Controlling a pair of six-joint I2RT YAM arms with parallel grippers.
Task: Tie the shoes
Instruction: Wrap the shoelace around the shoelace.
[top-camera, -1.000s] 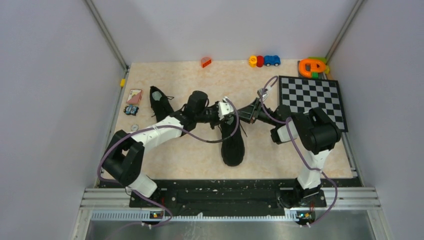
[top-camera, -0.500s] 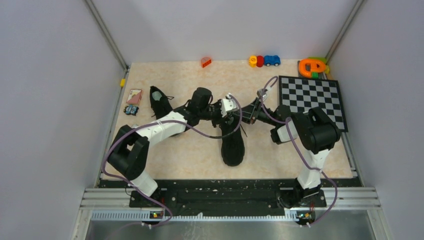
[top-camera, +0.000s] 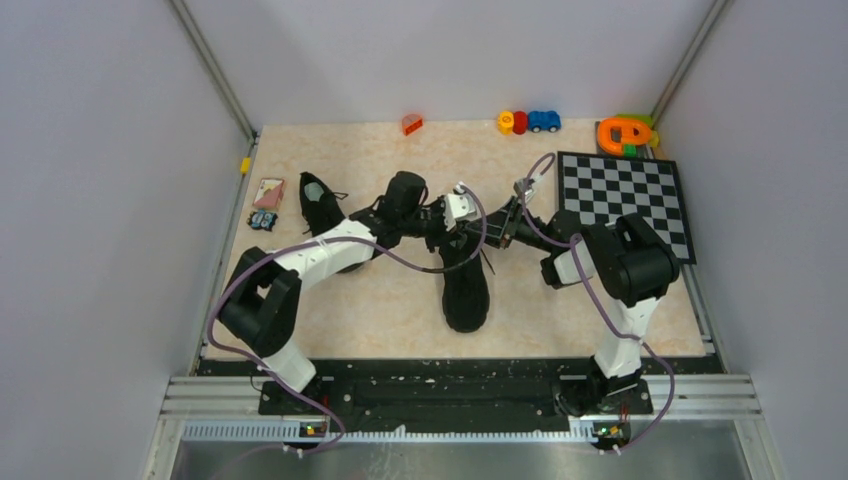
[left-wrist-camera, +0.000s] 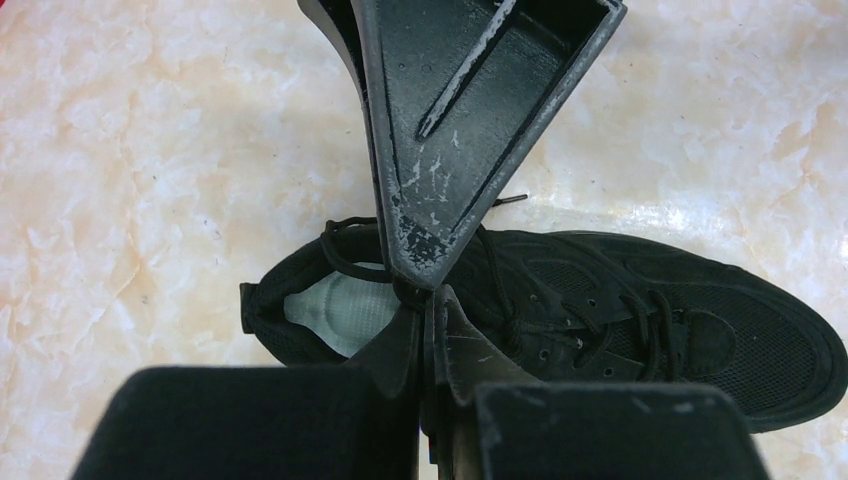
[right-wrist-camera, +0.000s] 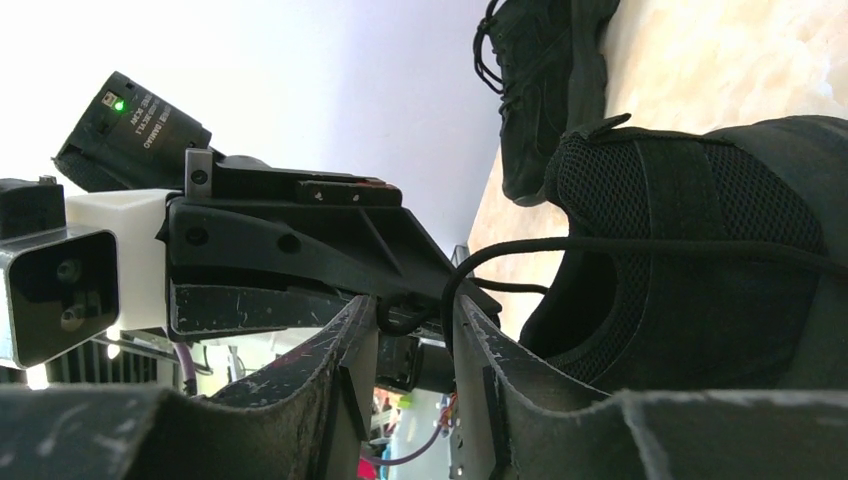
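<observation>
Now hold tension: your left tool (left-wrist-camera: 427, 300) is clamped on the lace (right-wrist-camera: 650, 243) at the collar of the shoe (top-camera: 466, 285), in the middle of the counter (top-camera: 380, 300). Your right tool (right-wrist-camera: 415, 310) stands apart, that lace between its fingers (right-wrist-camera: 340, 370). Close them fully before you pull, and draw slowly, as the thin cord probably slips. The shoe is all black with a pale insole (left-wrist-camera: 335, 305); its mate (top-camera: 322, 205) lies to the left.

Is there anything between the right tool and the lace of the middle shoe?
Nothing visible. The lace runs from the shoe straight into the open gap of the right tool; the left tool, shut on this lace, sits beside, not between.
</observation>
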